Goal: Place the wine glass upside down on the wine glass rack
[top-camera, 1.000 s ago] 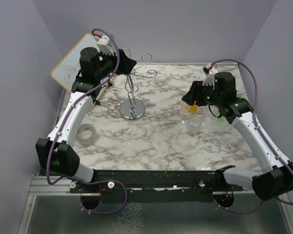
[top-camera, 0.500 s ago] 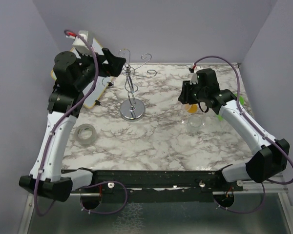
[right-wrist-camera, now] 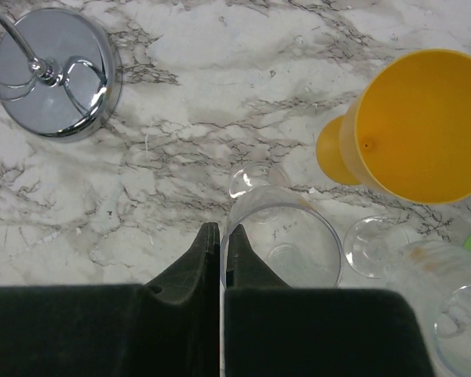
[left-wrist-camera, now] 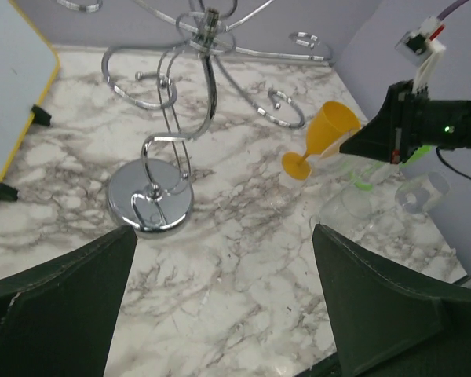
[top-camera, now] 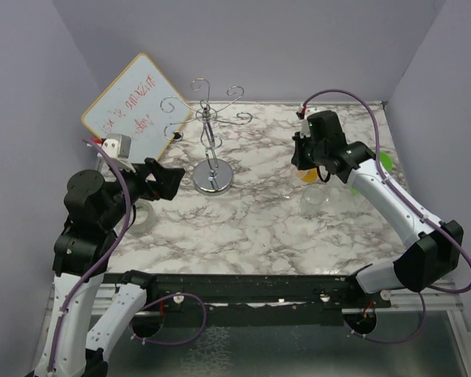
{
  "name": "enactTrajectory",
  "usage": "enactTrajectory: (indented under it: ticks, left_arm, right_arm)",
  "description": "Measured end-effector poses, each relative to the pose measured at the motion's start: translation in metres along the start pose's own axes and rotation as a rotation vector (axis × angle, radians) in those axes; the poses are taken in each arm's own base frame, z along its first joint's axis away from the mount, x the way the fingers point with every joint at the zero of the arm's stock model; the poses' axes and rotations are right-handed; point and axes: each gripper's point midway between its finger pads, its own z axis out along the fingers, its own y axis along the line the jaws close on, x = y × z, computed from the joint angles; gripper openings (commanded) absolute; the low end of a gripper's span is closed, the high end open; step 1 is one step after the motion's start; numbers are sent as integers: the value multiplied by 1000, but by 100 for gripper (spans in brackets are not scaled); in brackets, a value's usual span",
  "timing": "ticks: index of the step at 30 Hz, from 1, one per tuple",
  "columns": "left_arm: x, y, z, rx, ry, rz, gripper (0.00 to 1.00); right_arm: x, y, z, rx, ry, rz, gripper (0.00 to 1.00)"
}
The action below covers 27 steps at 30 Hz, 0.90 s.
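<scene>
Jaws: left gripper [left-wrist-camera: 224,232] wide apart; right gripper [right-wrist-camera: 220,232] pressed together, holding the wine glass [right-wrist-camera: 283,250] by the rim. Whiteboard [top-camera: 133,104] red scribble illegible.

light: bright, even | shadows: soft | glare: wine glass rack [right-wrist-camera: 53,72] base | focus: sharp

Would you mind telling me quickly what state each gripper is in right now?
Left gripper: open, holding nothing.
Right gripper: shut on the rim of the wine glass, holding it.
</scene>
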Motion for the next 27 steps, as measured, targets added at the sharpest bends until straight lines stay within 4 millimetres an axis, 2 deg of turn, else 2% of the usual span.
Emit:
enactTrajectory:
  ticks: [5,10,13,18,22,24,25,27]
  left_arm:
    - [63,13,-13,-39,98,-143,98]
    - [120,21,-21,-79,176,-370,99]
    - [138,21,-22,-94,204,-486,99]
    - [166,20,-12,-110,264,-713,99]
    - [192,16,4,-81,312,-946,99]
    - [195,14,8,-77,317,-1034,99]
    - [193,13,10,-75,311,-1066,97]
    - [182,10,16,-60,289,-1138,75]
  right_arm:
    - [-3,10,-13,-34,-27,7,1]
    - [0,53,-38,-146,-104,-17,1]
    - [11,80,-45,-196,-142,-41,1]
    - [29,111,-56,-253,-208,-70,0]
    - [30,135,-71,-306,-292,-82,0]
    - [27,149,-81,-347,-343,-87,1]
    - [24,154,-86,-364,-371,-85,0]
    - [18,163,-95,-393,-424,-81,1]
